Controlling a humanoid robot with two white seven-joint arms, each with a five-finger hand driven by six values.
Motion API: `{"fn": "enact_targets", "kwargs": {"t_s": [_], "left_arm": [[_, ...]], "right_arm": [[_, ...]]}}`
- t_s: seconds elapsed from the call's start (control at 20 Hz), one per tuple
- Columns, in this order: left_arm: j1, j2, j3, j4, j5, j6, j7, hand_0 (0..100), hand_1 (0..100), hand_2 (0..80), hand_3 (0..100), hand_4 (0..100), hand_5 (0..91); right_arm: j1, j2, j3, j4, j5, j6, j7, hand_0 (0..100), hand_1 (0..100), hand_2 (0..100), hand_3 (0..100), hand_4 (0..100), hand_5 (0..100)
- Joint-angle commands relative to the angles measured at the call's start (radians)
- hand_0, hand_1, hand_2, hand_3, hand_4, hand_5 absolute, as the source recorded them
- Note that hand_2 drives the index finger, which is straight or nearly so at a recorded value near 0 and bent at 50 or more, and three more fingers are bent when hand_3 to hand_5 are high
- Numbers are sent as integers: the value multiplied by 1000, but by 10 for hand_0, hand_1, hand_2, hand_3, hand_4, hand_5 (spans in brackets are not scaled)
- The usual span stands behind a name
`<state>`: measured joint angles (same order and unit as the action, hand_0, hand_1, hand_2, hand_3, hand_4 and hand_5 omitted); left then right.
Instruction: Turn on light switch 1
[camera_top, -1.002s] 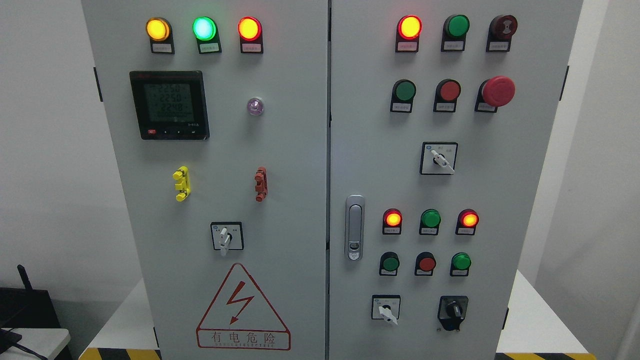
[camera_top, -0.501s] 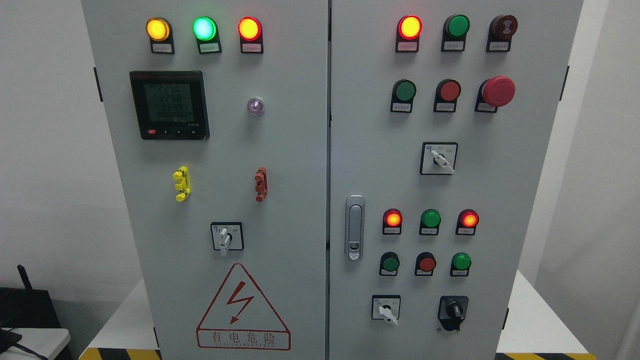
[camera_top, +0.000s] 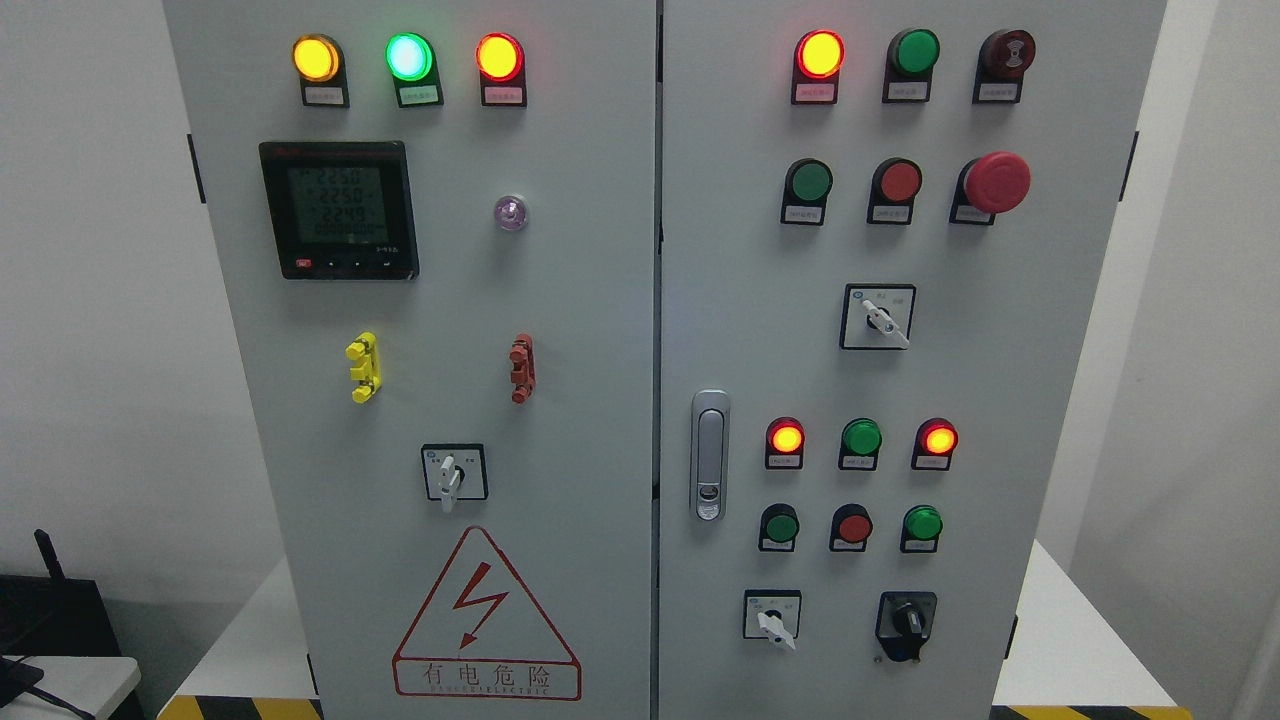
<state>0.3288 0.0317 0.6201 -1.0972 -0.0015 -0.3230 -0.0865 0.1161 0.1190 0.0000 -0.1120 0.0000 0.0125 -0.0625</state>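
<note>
No robot hand in shot yet, so can't tell its state. We're at the approach step. Cabinet (camera_top: 560, 300) fills the view. Which control is switch 1? Labels too small to read; likely candidate is the lower-left green button (camera_top: 779, 526) on the right door. Next: bring an arm up, press squarely.

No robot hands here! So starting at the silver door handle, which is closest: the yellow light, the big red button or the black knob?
From the handle:
1. Black knob, lower right.
2. Big red button, upper right.
3. Yellow light, top left.
</note>
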Motion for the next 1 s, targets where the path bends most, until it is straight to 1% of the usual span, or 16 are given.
{"fn": "enact_targets", "kwargs": {"t_s": [0.0,0.15,0.2,0.25,0.35,0.45,0.6,0.7,0.9,0.95], "left_arm": [[-8,5,63,-387,-31,-5,4,466,0,81,360,422,130],[-19,14,56,-460,-32,-5,4,475,0,152,393,456,158],[-30,16,56,-480,-32,-5,2,479,0,190,416,483,185],[-43,16,55,-495,-32,-5,2,479,0,193,420,485,189],[-83,14,50,-524,-35,-7,4,480,0,217,443,513,230],[-105,14,20,-549,-40,-5,7,476,0,245,452,517,240],[-112,16,-60,-584,-40,-5,51,465,0,252,441,513,240],[-131,16,-112,-607,-40,-5,56,459,0,257,437,513,241],[-155,13,-178,-676,-52,-4,60,429,0,269,436,536,273],[-155,11,-194,-690,-67,-5,79,421,0,270,433,538,275]], "right_arm": [[0,1,17,0,-25,0,0,120,389,0,0,0,0],[0,-1,17,0,-25,1,0,120,389,0,0,0,0],[0,1,17,0,-25,0,0,120,389,0,0,0,0],[-1,-1,17,0,-25,1,0,120,389,0,0,0,0],[-1,-1,17,0,-25,0,0,120,389,0,0,0,0],[-1,1,17,0,-25,0,0,120,389,0,0,0,0],[0,-1,17,0,-25,0,0,120,389,0,0,0,0],[0,1,17,0,-25,0,0,120,389,0,0,0,0],[-1,1,17,0,-25,1,0,120,389,0,0,0,0],[0,1,17,0,-25,1,0,120,389,0,0,0,0]]}}
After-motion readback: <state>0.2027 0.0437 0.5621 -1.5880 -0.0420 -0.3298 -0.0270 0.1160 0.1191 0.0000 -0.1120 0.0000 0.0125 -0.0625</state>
